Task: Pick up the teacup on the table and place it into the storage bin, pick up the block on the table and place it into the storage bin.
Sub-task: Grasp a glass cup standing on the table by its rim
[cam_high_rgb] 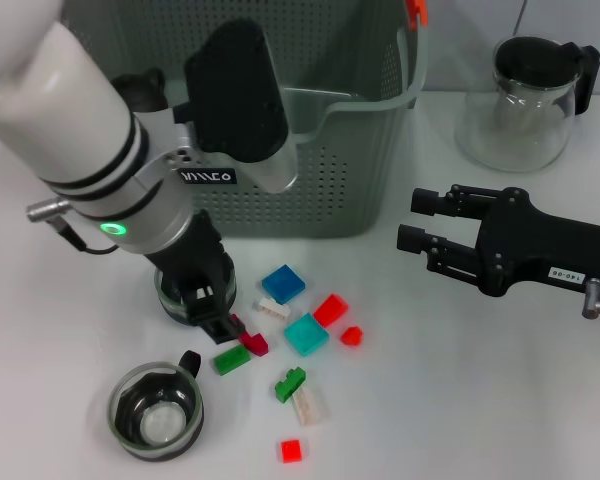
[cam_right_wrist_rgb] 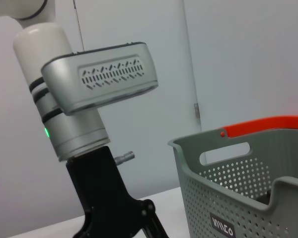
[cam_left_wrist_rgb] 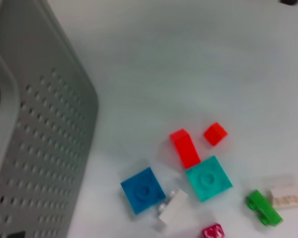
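Storage bin point(cam_high_rgb: 325, 150), grey-green and perforated, stands at the back of the white desk point(cam_high_rgb: 460, 400). Before it the left pincer point(cam_high_rgb: 220, 325) reaches down, fingertips at a dark red block point(cam_high_rgb: 254, 343) among scattered blocks; it is open, not gripping. Off to the right, the right pincer point(cam_high_rgb: 416, 220) hovers with fingers spread. Nearest the robot, a glass teacup point(cam_high_rgb: 157, 410) sits upright.

Left gripper point(cam_high_rgb: 220, 325) fingertips visible; gripper open. Storage bin point(cam_high_rgb: 320, 190) back rim cut by frame edge. Glass pitcher point(cam_high_rgb: 520, 105) fully in frame.
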You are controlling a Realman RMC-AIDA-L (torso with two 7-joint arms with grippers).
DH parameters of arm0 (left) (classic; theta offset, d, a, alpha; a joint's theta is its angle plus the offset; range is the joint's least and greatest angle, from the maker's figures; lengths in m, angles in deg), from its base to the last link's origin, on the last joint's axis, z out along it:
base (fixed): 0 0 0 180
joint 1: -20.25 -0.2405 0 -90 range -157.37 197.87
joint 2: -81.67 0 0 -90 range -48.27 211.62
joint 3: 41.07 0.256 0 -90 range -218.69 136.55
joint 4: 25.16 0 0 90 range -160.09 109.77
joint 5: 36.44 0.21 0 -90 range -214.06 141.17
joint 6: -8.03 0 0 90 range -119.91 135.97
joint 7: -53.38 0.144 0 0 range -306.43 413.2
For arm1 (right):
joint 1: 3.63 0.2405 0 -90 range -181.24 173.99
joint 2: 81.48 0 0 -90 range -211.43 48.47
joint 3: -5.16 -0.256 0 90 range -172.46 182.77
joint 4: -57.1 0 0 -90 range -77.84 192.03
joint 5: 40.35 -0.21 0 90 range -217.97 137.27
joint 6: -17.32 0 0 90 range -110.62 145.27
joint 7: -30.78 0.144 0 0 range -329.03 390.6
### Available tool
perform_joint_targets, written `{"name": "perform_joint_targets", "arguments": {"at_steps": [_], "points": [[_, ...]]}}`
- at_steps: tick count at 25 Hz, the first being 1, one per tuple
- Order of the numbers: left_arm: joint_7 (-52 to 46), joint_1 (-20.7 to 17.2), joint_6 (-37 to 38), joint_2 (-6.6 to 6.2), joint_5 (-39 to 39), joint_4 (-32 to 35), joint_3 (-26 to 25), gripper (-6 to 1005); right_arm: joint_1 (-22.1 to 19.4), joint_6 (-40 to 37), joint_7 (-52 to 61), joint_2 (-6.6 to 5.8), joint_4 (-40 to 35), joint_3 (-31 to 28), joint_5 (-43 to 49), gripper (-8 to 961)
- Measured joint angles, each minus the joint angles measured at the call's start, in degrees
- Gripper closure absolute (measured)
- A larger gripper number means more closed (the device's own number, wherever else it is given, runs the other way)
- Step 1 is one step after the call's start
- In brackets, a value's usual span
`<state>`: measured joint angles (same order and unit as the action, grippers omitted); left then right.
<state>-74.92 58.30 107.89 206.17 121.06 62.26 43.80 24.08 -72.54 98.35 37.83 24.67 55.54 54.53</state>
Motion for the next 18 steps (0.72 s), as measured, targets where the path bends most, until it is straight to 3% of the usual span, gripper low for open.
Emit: {"name": "perform_joint_targets", "arguments": {"at_steps": [3,7,18], "points": [[-1.71,-0.12,-3.01,0.02,0.56,-1.61,1.45,238,0.04,-0.01,0.01,-0.04,0.0,-0.02,0.12,435],[-4.49,0.41,-5.69,-0.01,3.43,-5.53,3.52,409,0.04,-0.04,0.02,-0.13,0.0,-0.03,0.18,435],[-8.17,0.87,-8.61,0.04,5.4,-9.91,6.27,444,0.09,-0.05,0.43,-0.45,0.0,0.26,0.3,435]]}}
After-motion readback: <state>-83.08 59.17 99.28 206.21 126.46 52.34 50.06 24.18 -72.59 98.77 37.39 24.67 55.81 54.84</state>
